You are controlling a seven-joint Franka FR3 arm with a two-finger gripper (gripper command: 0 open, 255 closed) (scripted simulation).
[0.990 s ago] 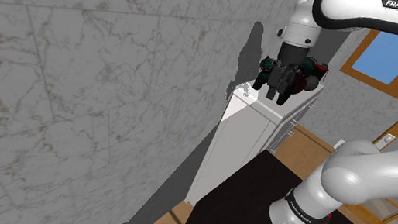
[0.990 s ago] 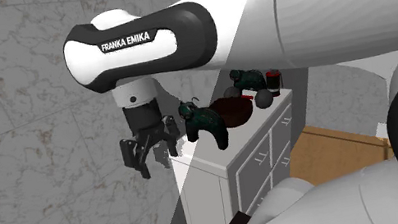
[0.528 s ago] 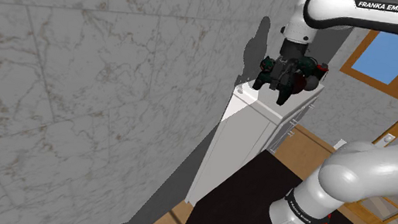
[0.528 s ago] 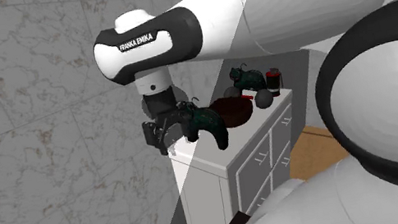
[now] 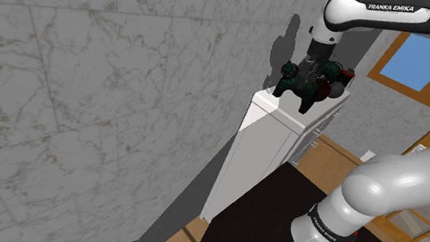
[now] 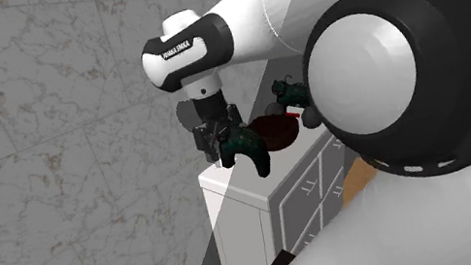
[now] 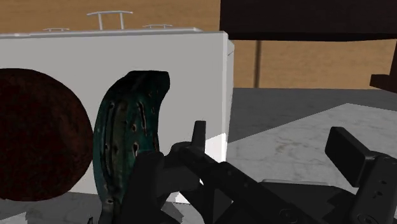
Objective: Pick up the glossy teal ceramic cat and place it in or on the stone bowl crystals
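Hovering at the cabinet (image 6: 238,215) end: fingers (image 7: 356,159) wide apart, holding nothing, close against teal cat (image 6: 248,146); dark red bowl (image 6: 277,129) just beside; second cat figure (image 6: 288,91) beyond.

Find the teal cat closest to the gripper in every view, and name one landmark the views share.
Shoulder view: the teal cat is upper right of centre, atop the white cabinet.
Second exterior view: the cat is at centre, on the cabinet's front corner, left of the dark red bowl.
Wrist view: the cat stands next to the bowl.
Shared landmark: the white cabinet.
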